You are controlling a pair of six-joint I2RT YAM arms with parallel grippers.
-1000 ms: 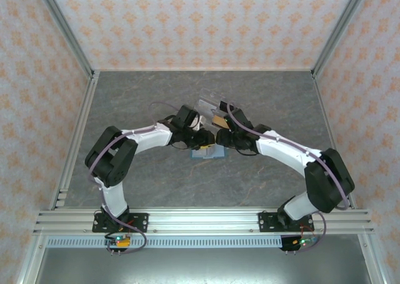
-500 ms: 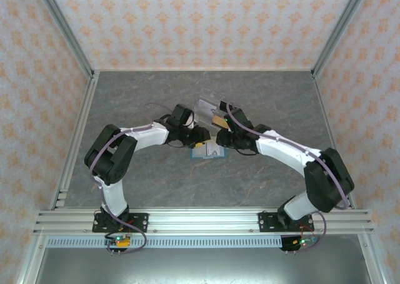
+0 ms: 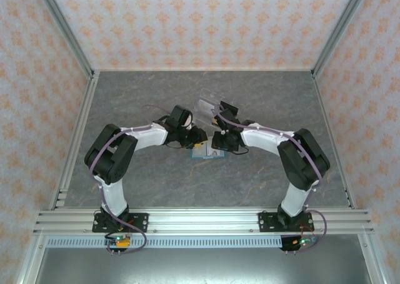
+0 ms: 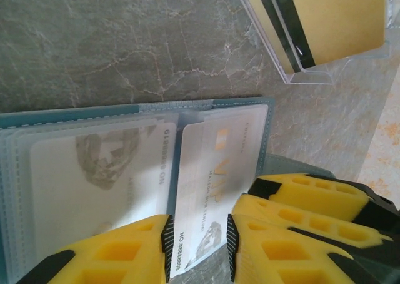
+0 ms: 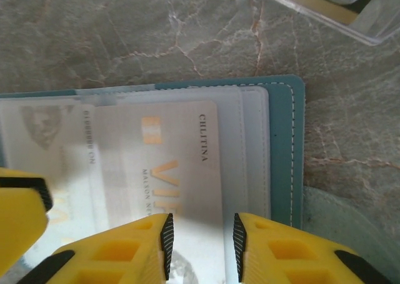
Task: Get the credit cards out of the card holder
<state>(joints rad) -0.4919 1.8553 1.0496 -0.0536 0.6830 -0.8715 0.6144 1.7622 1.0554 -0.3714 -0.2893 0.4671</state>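
Grey marbled table (image 3: 125,96), orange-patterned walls (image 3: 187,21) — left gripper (image 4: 197,243) narrow around a white card (image 4: 215,165), grip unclear; right gripper (image 5: 201,243) narrowly parted above the open card holder (image 5: 295,152), gripping nothing.

Teal-blue card holder (image 5: 294,146) lies open and flat, with a white VIP card (image 5: 169,165) jutting partly out.

We count one card holder (image 5: 292,146), two white cards (image 4: 215,171) in it, one clear stand (image 4: 303,76), and one tan card (image 4: 337,15) inside that.
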